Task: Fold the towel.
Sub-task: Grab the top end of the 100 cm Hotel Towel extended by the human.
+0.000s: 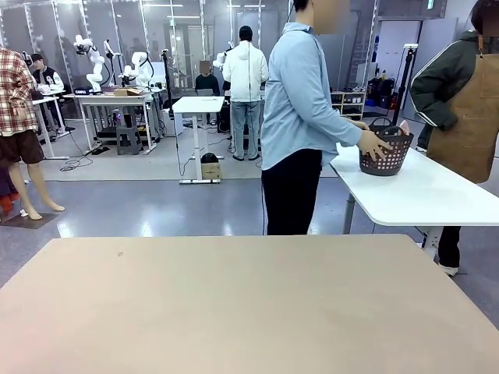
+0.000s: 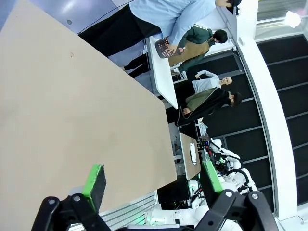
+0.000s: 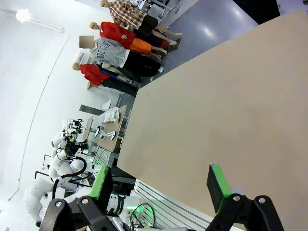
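Left tool [image 2: 151,178] and right tool [image 3: 160,183] gape wide over the tan table [image 1: 234,312]; a person's hand [image 1: 378,144] touches the basket [image 1: 387,161].

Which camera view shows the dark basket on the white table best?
The front view: the basket stands upright on the white table, large enough to see its perforated wall, with the person's hand on it. The left wrist view shows the basket small and sideways. The right wrist view points elsewhere, over the tan table.
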Robot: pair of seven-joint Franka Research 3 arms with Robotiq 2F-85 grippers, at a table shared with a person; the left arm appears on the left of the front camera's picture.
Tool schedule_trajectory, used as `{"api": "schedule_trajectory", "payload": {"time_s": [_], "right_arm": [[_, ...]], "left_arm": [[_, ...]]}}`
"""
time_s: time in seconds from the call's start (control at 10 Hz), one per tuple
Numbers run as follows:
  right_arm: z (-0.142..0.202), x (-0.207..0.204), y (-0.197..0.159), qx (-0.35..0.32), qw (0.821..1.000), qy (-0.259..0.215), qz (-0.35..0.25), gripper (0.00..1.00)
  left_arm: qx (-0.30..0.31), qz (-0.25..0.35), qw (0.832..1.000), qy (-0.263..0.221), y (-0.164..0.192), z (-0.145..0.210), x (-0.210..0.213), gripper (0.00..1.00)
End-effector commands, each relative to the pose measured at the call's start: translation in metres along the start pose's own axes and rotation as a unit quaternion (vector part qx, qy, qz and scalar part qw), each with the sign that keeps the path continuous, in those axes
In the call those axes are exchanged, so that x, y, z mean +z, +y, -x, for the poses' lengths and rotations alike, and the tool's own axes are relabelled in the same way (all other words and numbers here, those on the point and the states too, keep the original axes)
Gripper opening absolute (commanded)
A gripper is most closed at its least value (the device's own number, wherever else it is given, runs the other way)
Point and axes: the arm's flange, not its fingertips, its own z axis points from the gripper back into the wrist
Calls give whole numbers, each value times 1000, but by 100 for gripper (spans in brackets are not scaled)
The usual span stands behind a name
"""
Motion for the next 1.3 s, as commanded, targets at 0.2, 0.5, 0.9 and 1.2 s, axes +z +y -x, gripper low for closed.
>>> {"api": "schedule_trajectory", "payload": {"time_s": [0.2, 0.5, 0.9, 1.2], "right_arm": [[-2, 0, 0, 5, 1000, -5, -7, 100], [-2, 0, 0, 5, 1000, -5, -7, 100], [-2, 0, 0, 5, 1000, -5, -7, 100], [-2, 0, 0, 5, 1000, -5, -7, 100]], "left_arm": [[-1, 6, 1000, 1, 0, 0, 0, 100], [-1, 6, 1000, 1, 0, 0, 0, 100], [-1, 6, 1000, 1, 0, 0, 0, 100], [-1, 6, 1000, 1, 0, 0, 0, 100]]}}
